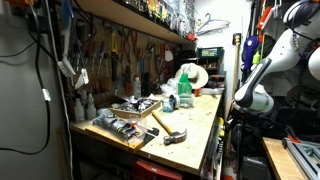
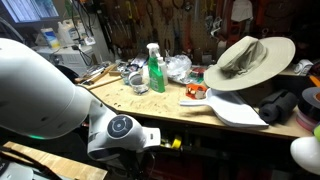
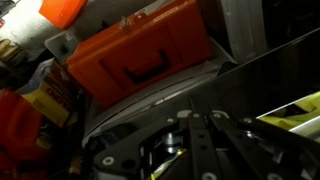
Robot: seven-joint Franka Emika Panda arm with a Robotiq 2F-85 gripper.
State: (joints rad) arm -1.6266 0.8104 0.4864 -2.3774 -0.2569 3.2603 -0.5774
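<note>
an exterior view stands off one end of the workbench (image 1: 200,120), from above bench height, and looks down its length, with the tool wall (image 1: 115,50) on the left and the robot arm (image 1: 262,75) on the right. an exterior view sits just beside the arm's base (image 2: 120,130), which fills its near left, and faces across the bench toward that wall. both exterior views share the green spray bottle (image 1: 185,92) and the hat (image 1: 192,74). the wrist view looks from very close at an orange case (image 3: 140,60), and its picture is dark and tilted.
</note>
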